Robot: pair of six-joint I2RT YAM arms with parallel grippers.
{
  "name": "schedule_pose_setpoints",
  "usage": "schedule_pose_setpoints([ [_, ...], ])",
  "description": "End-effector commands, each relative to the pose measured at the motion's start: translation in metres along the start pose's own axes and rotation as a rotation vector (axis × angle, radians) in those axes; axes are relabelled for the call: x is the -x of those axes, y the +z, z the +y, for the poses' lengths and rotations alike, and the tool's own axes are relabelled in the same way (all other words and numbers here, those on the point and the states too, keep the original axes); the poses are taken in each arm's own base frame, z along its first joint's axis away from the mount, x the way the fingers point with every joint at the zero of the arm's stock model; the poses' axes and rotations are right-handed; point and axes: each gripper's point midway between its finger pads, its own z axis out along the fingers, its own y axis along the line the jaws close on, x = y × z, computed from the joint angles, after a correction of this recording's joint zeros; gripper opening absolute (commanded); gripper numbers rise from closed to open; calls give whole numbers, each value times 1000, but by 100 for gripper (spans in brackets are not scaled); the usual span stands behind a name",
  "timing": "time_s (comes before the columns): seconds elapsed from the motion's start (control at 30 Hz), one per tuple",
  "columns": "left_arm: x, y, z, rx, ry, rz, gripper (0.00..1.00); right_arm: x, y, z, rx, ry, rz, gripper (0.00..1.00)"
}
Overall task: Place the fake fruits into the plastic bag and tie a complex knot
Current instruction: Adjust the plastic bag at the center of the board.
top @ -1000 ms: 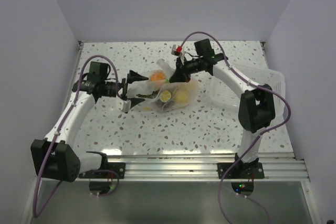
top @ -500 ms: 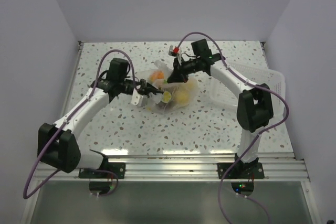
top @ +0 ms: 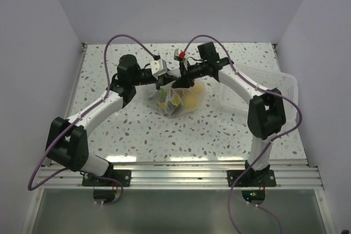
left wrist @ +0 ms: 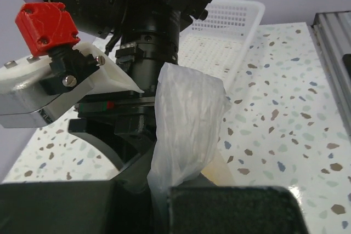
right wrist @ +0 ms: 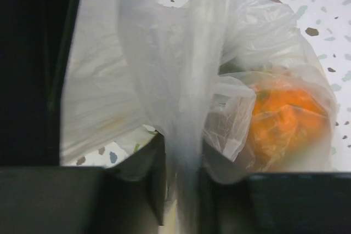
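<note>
The plastic bag (top: 176, 101) lies mid-table with the fake fruits inside; a yellow one (top: 190, 100) shows from above and an orange one (right wrist: 281, 125) in the right wrist view. Both grippers meet over the bag's top. My left gripper (top: 166, 82) (left wrist: 159, 193) is shut on a bunched strip of the bag's film (left wrist: 186, 113). My right gripper (top: 181, 78) (right wrist: 184, 163) has its fingers apart, with a twisted strip of film (right wrist: 181, 69) running loosely through the gap. No knot shows; the grippers cover the neck from above.
A white slotted tray (top: 277, 83) (left wrist: 233, 23) stands at the right side of the speckled table (top: 126, 130), behind the right arm. The right arm's wrist and its red camera block (left wrist: 44, 23) hang right in front of the left gripper.
My left arm swung right and back to the bag's top and shut on its film. My right gripper's jaws have parted around the strip that they were pinching.
</note>
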Motion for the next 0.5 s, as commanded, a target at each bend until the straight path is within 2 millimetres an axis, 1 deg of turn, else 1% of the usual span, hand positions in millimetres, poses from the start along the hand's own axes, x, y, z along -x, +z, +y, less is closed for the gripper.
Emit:
schedule_pose_setpoints([
  [0.0, 20, -1, 32, 147, -79, -47, 0, 30, -11, 33, 81, -129, -77, 32],
  [0.07, 16, -3, 33, 162, -110, -41, 0, 30, -12, 35, 84, -130, -80, 43],
  [0.1, 12, -4, 32, 160, -135, -32, 0, 30, -13, 34, 82, -131, -83, 51],
  [0.2, -1, -6, 27, 148, -166, 6, 0, 35, -17, 34, 82, -123, -106, 57],
  [0.27, -9, -5, 26, 146, -178, 27, 0, 37, -19, 35, 91, -126, -117, 59],
  [0.3, -14, -5, 25, 141, -196, 45, 0, 39, -20, 37, 93, -129, -119, 64],
  [0.33, -17, -4, 25, 140, -205, 57, 0, 39, -21, 37, 93, -131, -119, 66],
  [0.43, -23, -3, 34, 164, -234, 71, 0, 39, -23, 42, 106, -147, -117, 76],
  [0.47, -26, -5, 40, 170, -251, 67, 0, 38, -23, 44, 113, -161, -118, 77],
])
